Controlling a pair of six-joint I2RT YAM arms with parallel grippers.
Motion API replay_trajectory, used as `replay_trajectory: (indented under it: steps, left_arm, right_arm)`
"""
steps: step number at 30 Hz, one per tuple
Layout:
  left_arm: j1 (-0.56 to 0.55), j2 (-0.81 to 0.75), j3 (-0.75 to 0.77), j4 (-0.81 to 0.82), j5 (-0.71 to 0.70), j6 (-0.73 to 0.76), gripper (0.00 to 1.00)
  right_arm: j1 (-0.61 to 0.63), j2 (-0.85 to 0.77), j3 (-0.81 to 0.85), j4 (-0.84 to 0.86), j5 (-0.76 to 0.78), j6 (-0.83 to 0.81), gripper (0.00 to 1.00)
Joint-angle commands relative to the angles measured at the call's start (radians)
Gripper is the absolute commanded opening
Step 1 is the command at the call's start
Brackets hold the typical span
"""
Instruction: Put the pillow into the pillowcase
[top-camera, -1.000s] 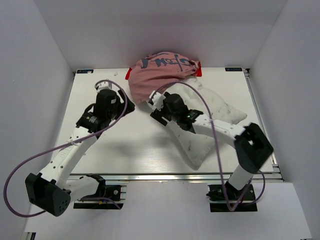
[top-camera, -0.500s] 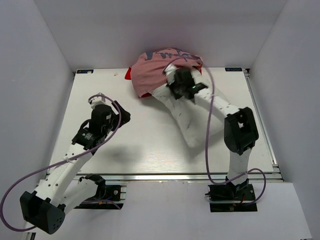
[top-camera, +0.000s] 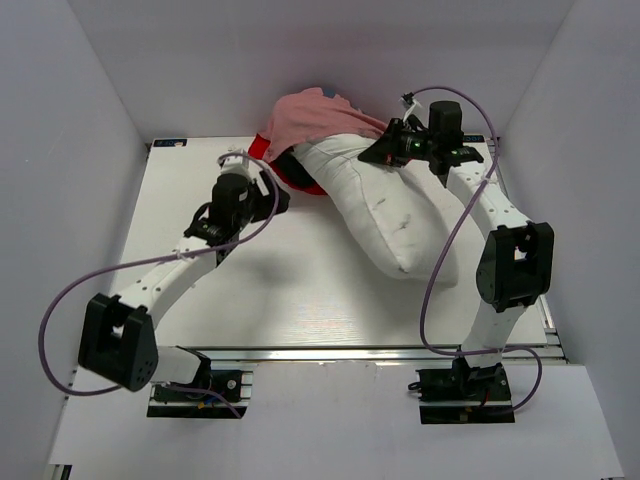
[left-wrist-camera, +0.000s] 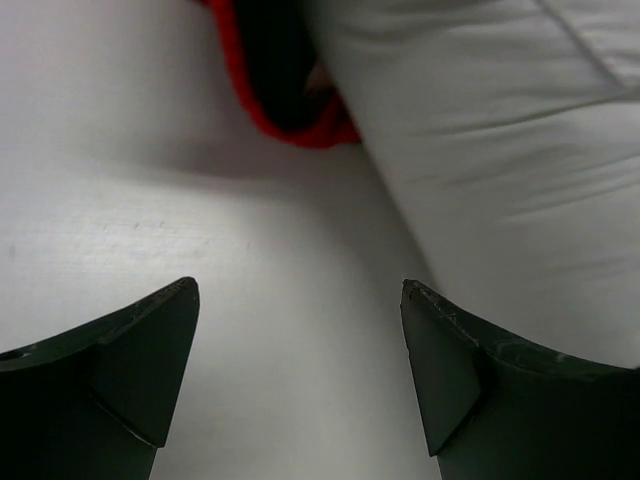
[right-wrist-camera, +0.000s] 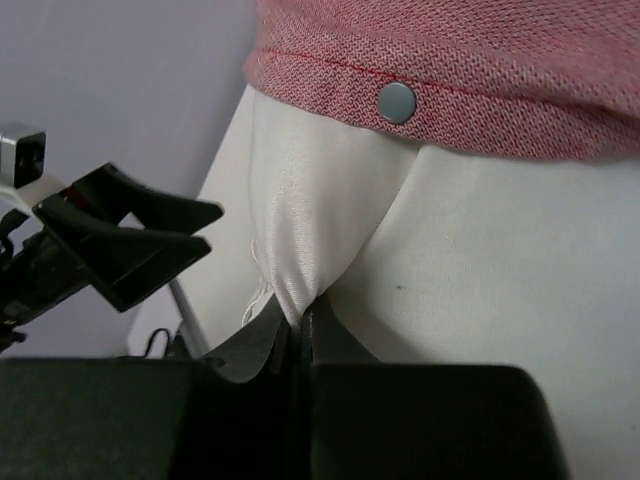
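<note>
Right gripper (right-wrist-camera: 300, 318), jaws clamped on the pillow (top-camera: 390, 215), has hauled it under the pillowcase (top-camera: 310, 115) hem at the desk's (top-camera: 250, 290) far edge. Left gripper (left-wrist-camera: 300, 335) nears, jaws apart: insertion is starting.

Your left gripper (left-wrist-camera: 297, 300) has its two dark fingers spread wide apart with nothing between them, above the bare white table (left-wrist-camera: 150, 200). To your upper right is the white pillow (left-wrist-camera: 500, 150). The pillowcase (left-wrist-camera: 300, 135) shows as a red edge at the top, lying against the pillow.
</note>
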Motion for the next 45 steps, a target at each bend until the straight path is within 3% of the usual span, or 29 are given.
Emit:
replay_trajectory:
  steps: [1,9,17,20,23,26,27,28,29,34,40,45]
  left_arm:
    - [0.005,0.063,0.114,0.114,0.091,0.055,0.91]
    - [0.053,0.328,0.344,0.005,0.048,0.085,0.9]
    - [0.094,0.503,0.5,-0.001,0.008,0.092,0.88]
    - [0.102,0.551,0.545,0.046,0.059,0.099,0.85]
    - [0.11,0.615,0.606,0.107,0.164,0.098,0.79]
    - [0.111,0.669,0.671,0.147,0.264,0.081,0.57]
    - [0.111,0.671,0.678,0.161,0.29,0.075,0.47]
    - [0.111,0.668,0.672,0.178,0.357,0.073,0.1]
    - [0.11,0.628,0.66,0.225,0.387,0.069,0.0]
    - [0.068,0.418,0.6,0.273,0.5,0.055,0.0]
    - [-0.022,0.257,0.758,0.029,0.533,0.101,0.0]
    - [-0.048,0.183,0.835,0.012,0.522,0.052,0.0]
  right_arm:
    - [-0.005,-0.059,0.009,0.18,-0.145,0.175,0.0]
    - [-0.015,-0.059,0.043,0.184,-0.193,0.202,0.0]
    - [-0.045,-0.087,0.023,0.179,-0.234,0.225,0.0]
    - [-0.049,-0.093,0.032,0.165,-0.262,0.218,0.0]
    - [-0.048,-0.105,0.018,0.158,-0.282,0.219,0.0]
    - [-0.048,-0.116,0.01,0.135,-0.265,0.178,0.0]
    - [-0.048,-0.113,0.013,0.092,-0.253,0.143,0.0]
    - [-0.046,-0.108,0.018,0.072,-0.225,0.118,0.0]
    - [-0.043,-0.102,0.032,0.049,-0.208,0.092,0.0]
    - [0.009,-0.062,0.096,-0.069,0.021,-0.063,0.0]
    - [0.158,0.001,0.275,-0.115,0.389,-0.12,0.0]
    - [0.178,0.048,0.382,-0.152,0.565,-0.138,0.0]
